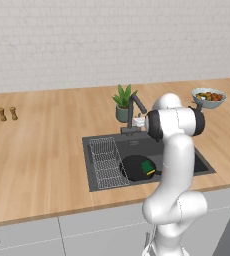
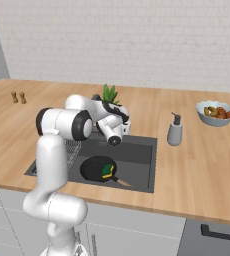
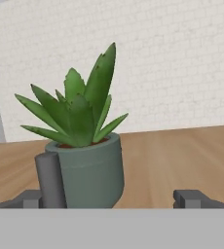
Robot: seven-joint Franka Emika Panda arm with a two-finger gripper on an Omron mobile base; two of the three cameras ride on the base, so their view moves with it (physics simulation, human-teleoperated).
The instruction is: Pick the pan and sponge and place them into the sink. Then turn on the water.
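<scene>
Wood counter (image 1: 37,150), white brick wall behind; dish rack (image 1: 106,162) at the sink's (image 1: 94,186) left. Pan (image 1: 134,167) lies in the basin, sponge (image 1: 147,167) on it. Gripper (image 3: 111,198) sits by the faucet (image 1: 135,107) facing the potted plant (image 3: 84,146), tips spread apart, holding nothing.

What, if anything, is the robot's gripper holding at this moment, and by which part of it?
Nothing. The gripper is open and empty by the faucet; the pan and sponge already lie in the sink.
</scene>
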